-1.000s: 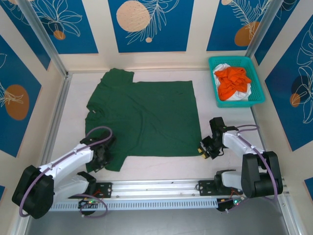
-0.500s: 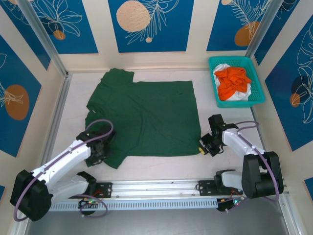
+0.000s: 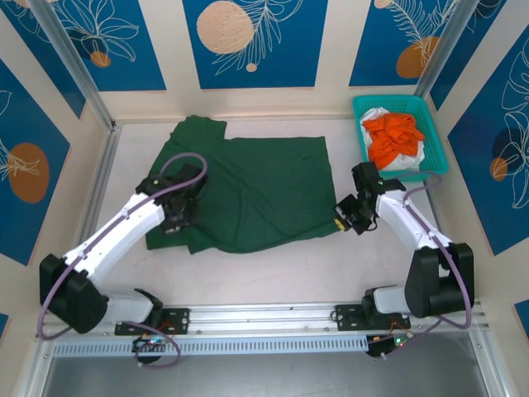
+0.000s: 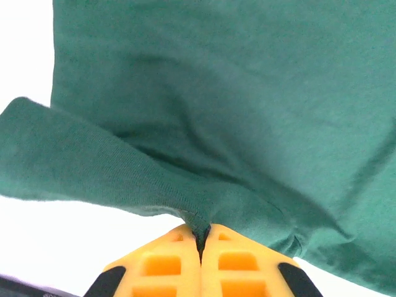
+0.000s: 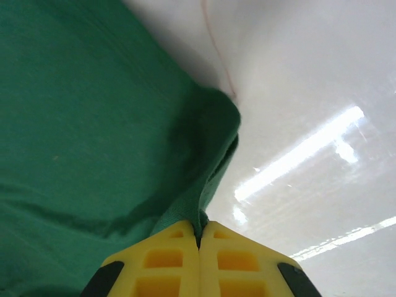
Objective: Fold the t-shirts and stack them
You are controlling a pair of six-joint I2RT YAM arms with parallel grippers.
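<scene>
Left gripper (image 3: 177, 217): over the left part of the table (image 3: 281, 277), above the green shirt (image 3: 256, 186). Jaws pressed together, pinching a fold of that shirt. In the left wrist view the yellow fingertips (image 4: 167, 266) meet with green cloth caught between them, and the cloth rises off the white surface in a loose ridge.

Green shirt: spread across the middle of the table and reaching close to the far edge, with one sleeve toward the far-left corner. The near edge is rumpled and runs aslant between the two grippers. The far part lies flat.

Right gripper (image 3: 347, 219): right of the table's centre, at the shirt's near-right corner. Jaws clamped on that corner. In the right wrist view the hem is drawn into the seam between the fingertips, with bare table to the right.

Basket (image 3: 402, 175): teal, in the far-right corner, well apart from the green shirt. It holds a crumpled orange shirt (image 3: 393, 136) lying on a white shirt (image 3: 376, 114).
</scene>
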